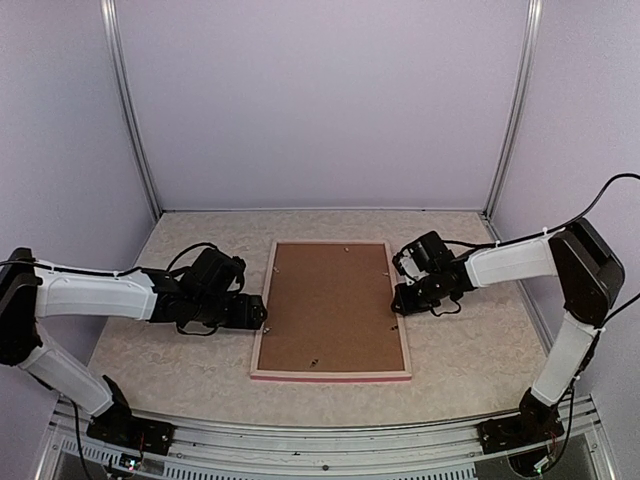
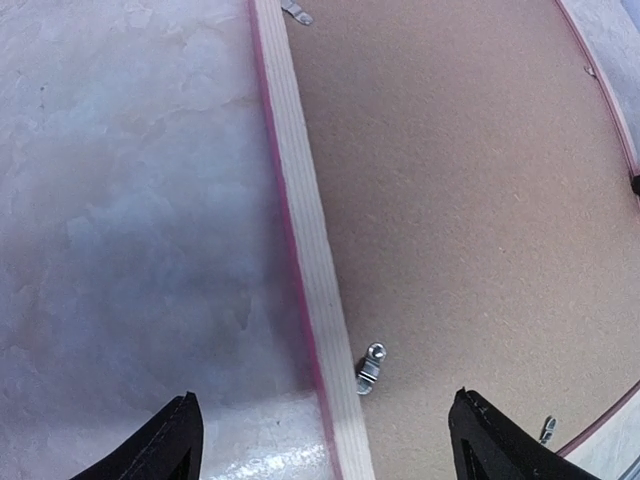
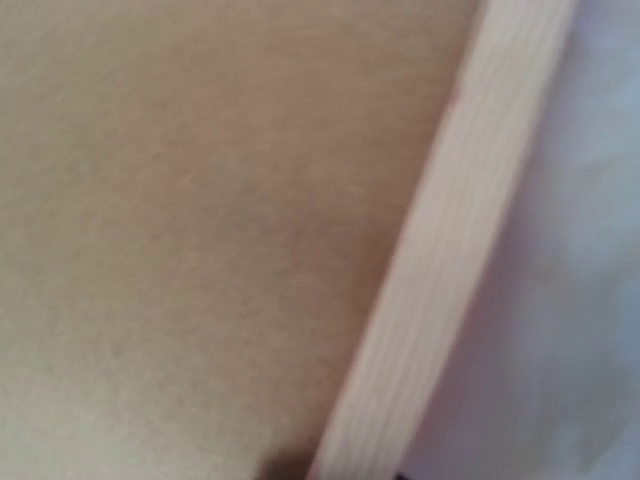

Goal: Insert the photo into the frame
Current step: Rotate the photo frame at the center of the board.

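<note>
The left gripper [image 2: 322, 400] gapes wide astride the left rail of the frame [image 1: 330, 376], which lies face-down mid-table, gripping nothing; the right gripper [image 1: 398, 303] meets the right rail, nearly shut, any movement of its fingers indiscernible.

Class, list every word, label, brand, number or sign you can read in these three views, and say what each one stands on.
No text can be read in any view.
Brown backing board: blank.
Frame, wooden back: bare grain, no print.
Metal turn clip: no marking shows.
Left arm base and right arm base: any marking is too small to read.
</note>
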You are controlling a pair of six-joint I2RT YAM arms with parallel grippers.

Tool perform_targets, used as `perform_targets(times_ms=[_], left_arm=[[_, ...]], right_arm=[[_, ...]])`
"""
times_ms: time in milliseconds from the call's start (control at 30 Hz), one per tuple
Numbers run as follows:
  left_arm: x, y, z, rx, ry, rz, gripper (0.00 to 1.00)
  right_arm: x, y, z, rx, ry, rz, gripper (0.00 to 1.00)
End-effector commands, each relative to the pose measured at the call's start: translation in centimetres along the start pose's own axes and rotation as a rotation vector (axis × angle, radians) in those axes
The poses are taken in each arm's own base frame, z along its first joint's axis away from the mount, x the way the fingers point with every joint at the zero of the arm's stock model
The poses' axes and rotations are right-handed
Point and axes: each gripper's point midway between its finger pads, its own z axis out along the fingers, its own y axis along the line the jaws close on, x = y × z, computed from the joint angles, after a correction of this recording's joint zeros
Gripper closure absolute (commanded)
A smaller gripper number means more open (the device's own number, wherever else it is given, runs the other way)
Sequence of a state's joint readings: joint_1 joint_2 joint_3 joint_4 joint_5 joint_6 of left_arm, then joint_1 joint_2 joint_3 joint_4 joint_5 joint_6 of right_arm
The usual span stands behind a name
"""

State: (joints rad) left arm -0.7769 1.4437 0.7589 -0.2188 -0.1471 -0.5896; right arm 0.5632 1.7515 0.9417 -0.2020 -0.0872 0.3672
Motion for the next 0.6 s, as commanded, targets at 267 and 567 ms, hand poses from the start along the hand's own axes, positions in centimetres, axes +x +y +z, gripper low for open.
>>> perform_targets(times_ms=[267, 567], left_arm=[[-2.3, 1.6, -0.5, -0.044, -0.042, 0.006, 0.11], [-3.4, 1.6, 0.6, -0.049, -0.052, 0.022, 0.09]], right_arm=[[0.8, -2.9, -0.2, 0.117, 0.117, -0.322, 0.99], [0.0, -0.1, 1.7, -0.011, 0.116, -0.595, 1.00]])
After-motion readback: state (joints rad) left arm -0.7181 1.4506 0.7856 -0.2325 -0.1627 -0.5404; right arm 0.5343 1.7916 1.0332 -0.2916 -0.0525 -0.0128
